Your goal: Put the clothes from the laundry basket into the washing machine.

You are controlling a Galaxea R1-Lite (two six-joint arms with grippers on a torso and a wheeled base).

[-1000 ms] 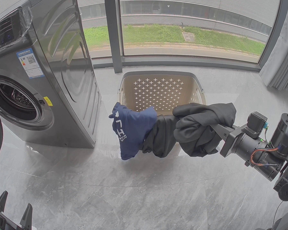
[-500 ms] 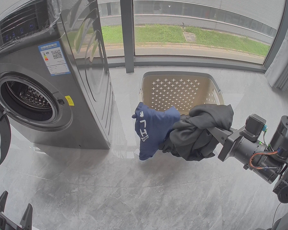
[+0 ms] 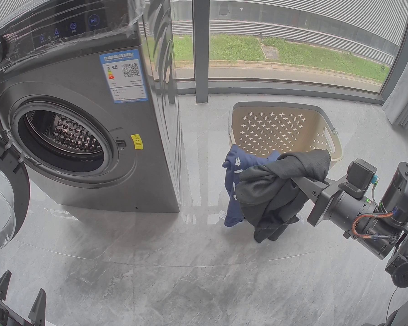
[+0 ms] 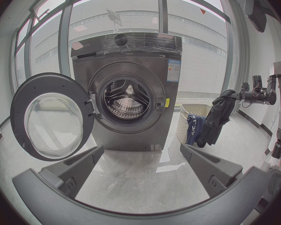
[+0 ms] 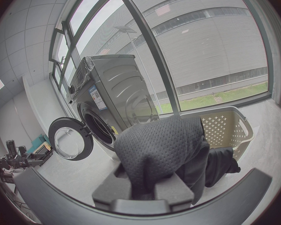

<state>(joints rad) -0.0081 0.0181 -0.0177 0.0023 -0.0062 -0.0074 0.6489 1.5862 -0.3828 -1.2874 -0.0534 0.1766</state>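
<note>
The grey washing machine [image 3: 122, 127] stands at the left with its round door [image 3: 4, 191] swung open and the drum [image 3: 63, 136] showing. To its right is the beige laundry basket [image 3: 324, 130]. My right gripper [image 3: 303, 182] is shut on a bundle of dark clothes [image 3: 267, 191], held in the air before the basket's front rim. A blue garment [image 3: 233, 177] hangs against the bundle's left side; whether it rests on the rim I cannot tell. In the right wrist view the dark clothes [image 5: 162, 144] drape over the gripper [image 5: 143, 188]. My left gripper [image 4: 140, 153] is open, low, facing the machine [image 4: 131, 91].
Grey tiled floor [image 3: 167, 268] lies open between me and the machine. A glass wall with a pillar [image 3: 200, 41] runs behind the basket. A curtain [image 3: 405, 96] hangs at the far right. The open door juts out to the left of the drum.
The head view has swung left, so the machine and basket sit further right in the picture. The clothes, spread along the basket's front rim before, now hang bunched under my right gripper.
</note>
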